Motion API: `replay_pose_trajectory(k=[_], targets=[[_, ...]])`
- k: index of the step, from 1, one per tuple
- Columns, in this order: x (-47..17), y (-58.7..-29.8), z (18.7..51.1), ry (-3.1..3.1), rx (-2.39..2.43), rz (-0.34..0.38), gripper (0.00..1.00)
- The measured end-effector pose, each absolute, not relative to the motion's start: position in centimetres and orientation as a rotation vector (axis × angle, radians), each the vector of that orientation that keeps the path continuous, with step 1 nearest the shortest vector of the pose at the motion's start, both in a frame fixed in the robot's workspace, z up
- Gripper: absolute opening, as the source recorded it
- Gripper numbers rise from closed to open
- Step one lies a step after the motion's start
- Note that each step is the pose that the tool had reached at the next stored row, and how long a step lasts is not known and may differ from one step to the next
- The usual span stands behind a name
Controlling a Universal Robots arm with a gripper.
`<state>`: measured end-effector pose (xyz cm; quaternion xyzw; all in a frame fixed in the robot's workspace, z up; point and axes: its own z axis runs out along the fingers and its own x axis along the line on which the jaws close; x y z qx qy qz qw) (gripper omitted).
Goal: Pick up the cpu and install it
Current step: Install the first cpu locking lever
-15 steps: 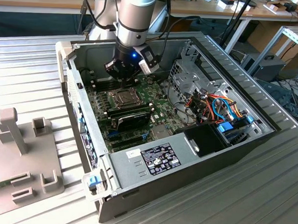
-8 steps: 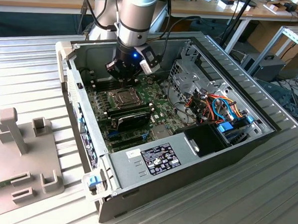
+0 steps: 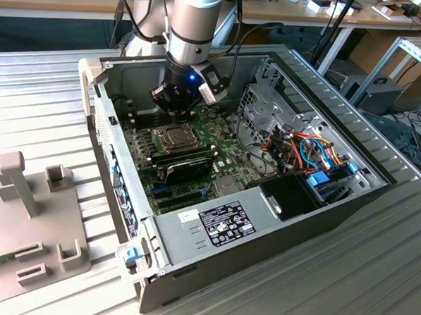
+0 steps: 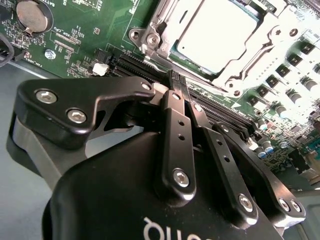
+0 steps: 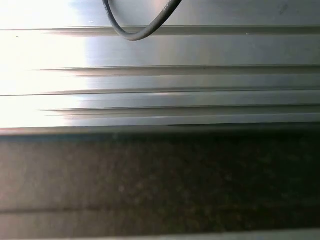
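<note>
Over the motherboard (image 4: pixel 100 45) inside the open computer case (image 3: pixel 263 238), my pincer (image 4: pixel 175 80) hangs with fingers pressed together on nothing, because the cpu (image 4: pixel 212 32) already sits in its socket just beyond

An open computer case (image 3: pixel 277 235) lies on a ribbed metal table (image 3: pixel 36 106). Inside, a green motherboard (image 3: pixel 228 155) fills the floor; coloured cables (image 3: pixel 313 152) bunch at its three o'clock. A grey fixture (image 3: pixel 24 211) sits at the case's nine o'clock.

Gripper (image 4: pixel 176 80) lowered, fingers (image 4: pixel 172 117) together
</note>
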<state>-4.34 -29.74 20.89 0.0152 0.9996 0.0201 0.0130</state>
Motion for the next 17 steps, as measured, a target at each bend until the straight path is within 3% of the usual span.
replay_pose_trajectory(k=[17], targets=[[-3.87,-28.93,20.56,3.115,0.047,0.048,0.11]])
